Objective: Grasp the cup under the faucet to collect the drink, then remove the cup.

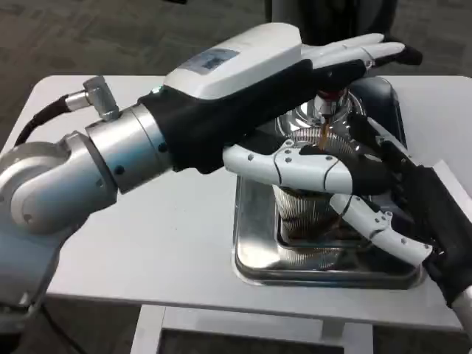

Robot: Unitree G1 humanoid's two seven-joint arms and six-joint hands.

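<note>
A clear ribbed cup (304, 215) stands upright on a metal tray (249, 254), directly under the faucet (329, 110) of a shiny drink dispenser. A thin brown stream (324, 136) runs from the faucet into the cup, and brown drink shows near the cup's bottom. My right hand (335, 173) comes in from the right and grips the cup around its upper part. My left hand (345, 57) reaches across from the left, fingers stretched flat over the dispenser's top, holding nothing. The left hand hides much of the dispenser.
The tray sits at the right of the white table (147, 243), near its front edge. The dispenser's chrome body (372, 96) stands at the tray's back. Dark floor lies beyond the table's far edge.
</note>
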